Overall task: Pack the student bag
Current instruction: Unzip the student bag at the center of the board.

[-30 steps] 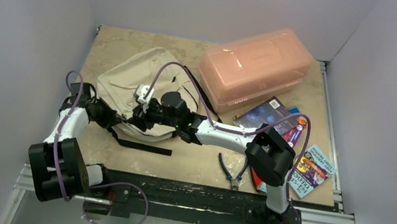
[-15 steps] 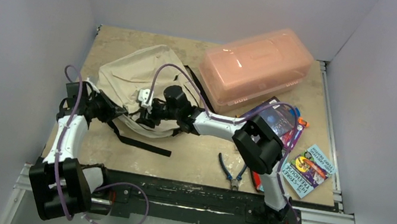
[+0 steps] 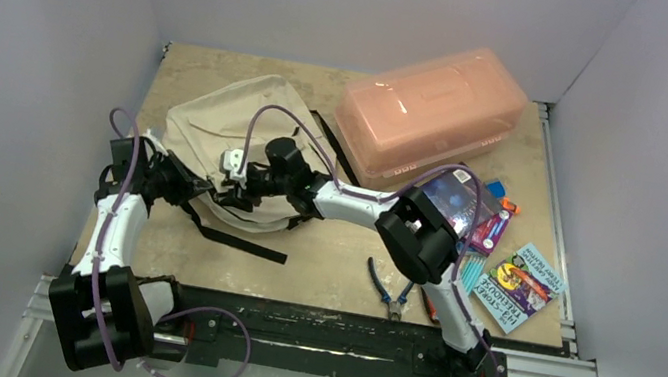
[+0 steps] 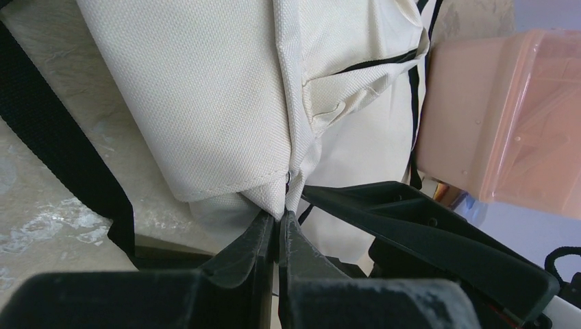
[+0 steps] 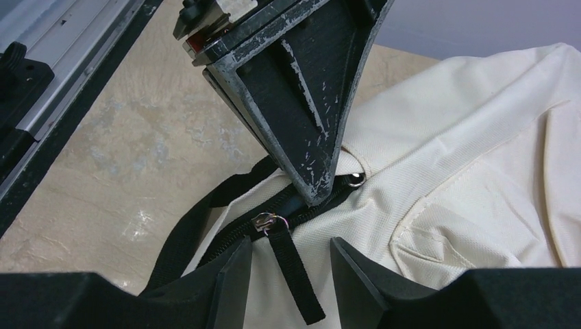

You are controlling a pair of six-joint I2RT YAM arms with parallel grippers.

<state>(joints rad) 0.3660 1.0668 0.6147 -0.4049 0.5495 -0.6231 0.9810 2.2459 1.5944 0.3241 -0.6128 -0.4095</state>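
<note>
The student bag (image 3: 228, 131) is cream fabric with black straps and lies at the left middle of the table. My left gripper (image 3: 186, 183) is shut on a fold of the bag's cloth (image 4: 274, 195) at its near edge, beside a small metal ring. My right gripper (image 3: 237, 189) stands open just right of it, over the bag's black zip. In the right wrist view the zip slider (image 5: 264, 221) and its black pull strap (image 5: 293, 271) lie between the right gripper's (image 5: 291, 252) spread fingers, untouched. The left gripper's dark fingers (image 5: 301, 103) rise just behind the slider.
A translucent pink plastic box (image 3: 433, 113) stands at the back right, close to the bag. Books (image 3: 522, 284) and a pack of pens (image 3: 495, 219) lie at the right. Blue-handled pliers (image 3: 390, 289) rest near the front edge. A black strap (image 3: 240, 247) trails toward the front.
The left arm has swung inward and lifted the bag's near edge. The right gripper has come down over the zip, its elbow moving leftward.
</note>
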